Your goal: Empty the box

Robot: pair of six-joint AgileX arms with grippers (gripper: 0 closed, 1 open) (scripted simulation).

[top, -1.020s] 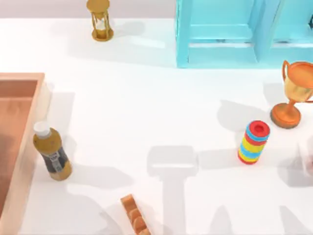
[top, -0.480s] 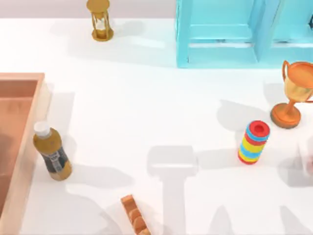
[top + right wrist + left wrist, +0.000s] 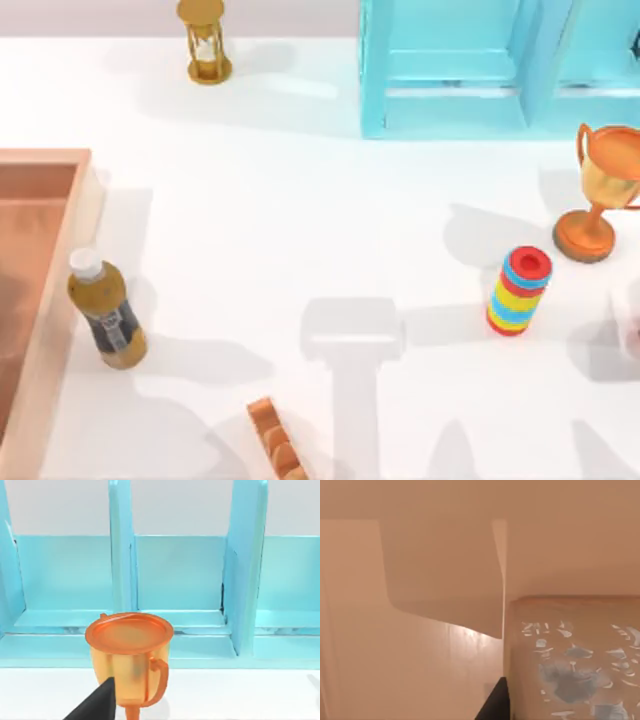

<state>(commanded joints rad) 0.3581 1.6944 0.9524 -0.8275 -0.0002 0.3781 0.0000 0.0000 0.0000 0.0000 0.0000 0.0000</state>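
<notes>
The box (image 3: 40, 260) (cut off at left) has a bottle (image 3: 105, 315) just beside its rim.

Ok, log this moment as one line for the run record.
task: empty box | shallow orange-brown wooden tray: table's left edge | amber white-capped bottle: outside, beside its rim | grippers: unseen

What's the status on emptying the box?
Box at table's left edge. Bottle stands outside its rim. Grippers' fingers unreadable. Nothing blocking.
</notes>
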